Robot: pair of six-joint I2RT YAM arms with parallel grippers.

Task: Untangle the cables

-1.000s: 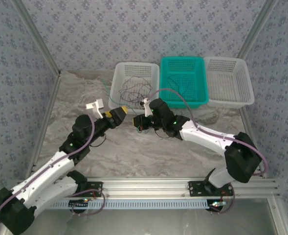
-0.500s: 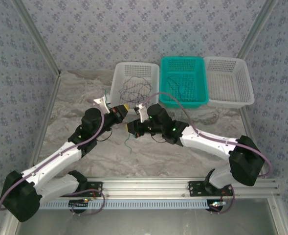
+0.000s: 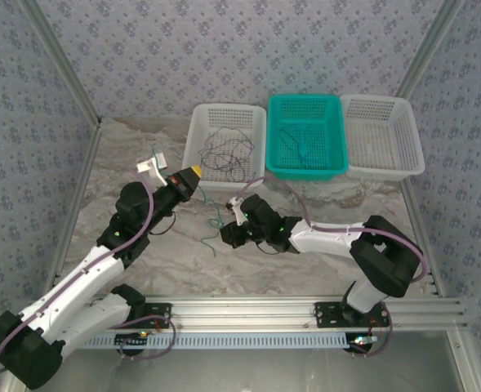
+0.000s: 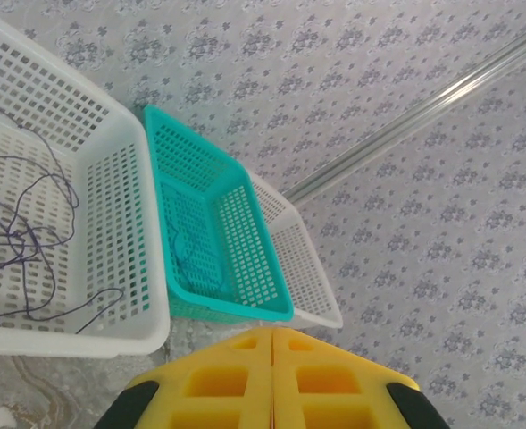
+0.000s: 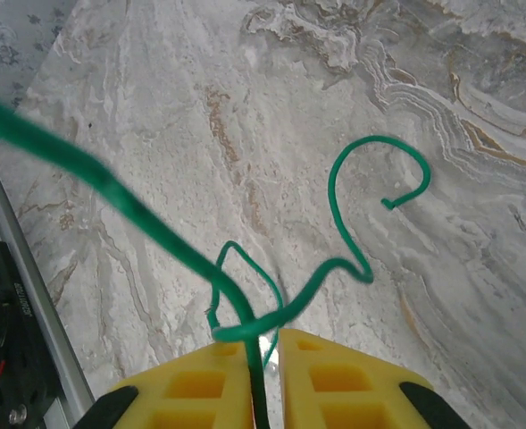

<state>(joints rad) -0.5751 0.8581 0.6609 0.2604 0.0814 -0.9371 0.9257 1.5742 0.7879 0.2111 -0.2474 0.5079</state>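
Has the teal-green cable [image 5: 331,192] loose between the closing right jaws at the bottom of the right wrist view, one strand slanting to the upper left, the other curling to a hooked end right of centre. Seen from above, squiggles over the desk [image 3: 264,273] at centre frame, long axis roughly top to bottom. Has the left jaws pressed flat together, aimed toward the left white basket [image 3: 195,139] with its loose tangle of dark cables [image 3: 226,149] and the teal basket [image 3: 305,174] with one thin squiggle [image 3: 301,147].

Dark purplish cable [image 3: 224,151] — loose tangled loops inside the left white basket [image 3: 193,137]. Green cable [image 5: 352,259] — thin, squiggly, in front of that basket, loose between the right jaws [image 5: 264,344].
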